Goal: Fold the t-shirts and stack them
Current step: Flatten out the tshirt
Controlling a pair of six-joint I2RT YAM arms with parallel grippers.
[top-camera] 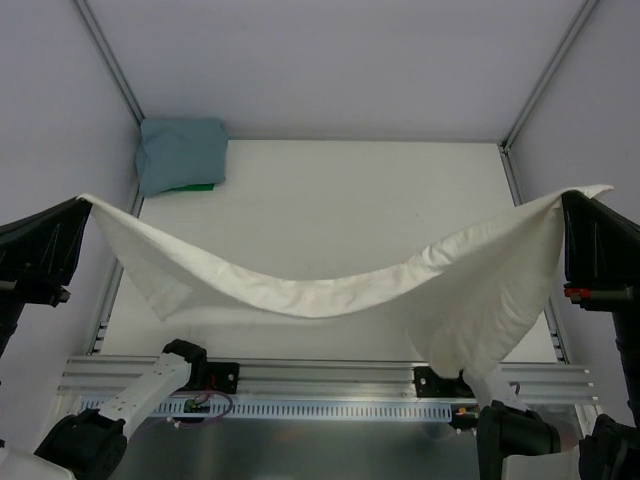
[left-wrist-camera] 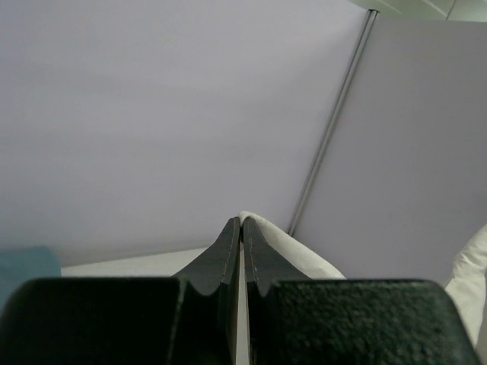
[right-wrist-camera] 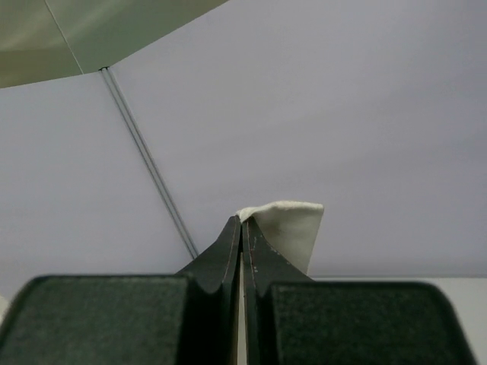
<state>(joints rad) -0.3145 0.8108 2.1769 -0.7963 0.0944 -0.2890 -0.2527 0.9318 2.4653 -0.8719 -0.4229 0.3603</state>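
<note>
White table [top-camera: 330, 200]; folded teal t-shirt [top-camera: 182, 152] far-left corner.

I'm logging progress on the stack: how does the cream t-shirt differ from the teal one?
The cream t-shirt is spread wide and sags in the air; the teal t-shirt is a compact folded bundle. The cream one hangs between the left claw and the right claw, each shut on an edge; the teal one lies untouched at the far left corner of the table. Both are plain cloth.
</note>
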